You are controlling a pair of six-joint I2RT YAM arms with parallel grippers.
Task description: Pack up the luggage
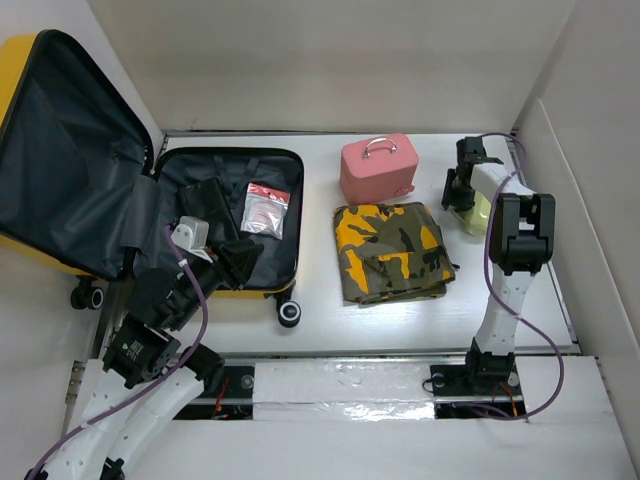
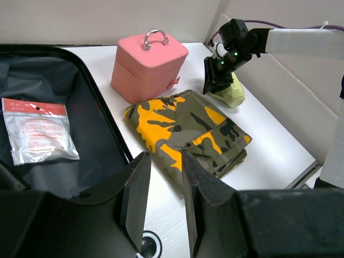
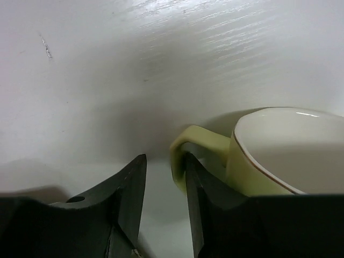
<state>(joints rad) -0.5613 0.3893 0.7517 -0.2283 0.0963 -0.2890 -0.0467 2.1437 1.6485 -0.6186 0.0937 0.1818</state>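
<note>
Now, my left gripper (image 1: pixel 235 262) hangs over the near rim of the luggage (image 1: pixel 70 170), the yellow suitcase that lies open beneath it. Its lid leans up against the wall, beyond the gripper and to its left. The jaws stand a little apart with nothing between them. Through the gap, in the left wrist view, I see white table and, right below the fingers, one black wheel (image 2: pixel 146 244). Just beyond this gripper, on the suitcase's dark grey lining, lies a clear packet (image 2: pixel 38 131) with a red header. Ahead of the fingers, on the table outside the suitcase, lies a folded camouflage cloth (image 2: pixel 188 129). Beyond the cloth, close against its far edge, stands a small pink case (image 2: pixel 148 67).

My right gripper (image 1: pixel 460 190) is well apart from the luggage, out past the cloth on its far right side. It is lowered to a pale yellow-green mug (image 1: pixel 478 212) on the table. Its jaws are parted, with bare table showing between them. The mug's handle (image 3: pixel 196 141) sits just at the tip of the right-hand finger, at the edge of the gap, and is not squeezed from both sides. The mug's bowl lies to the right of the fingers. I cannot tell whether the mug stands upright or is tipped.
</note>
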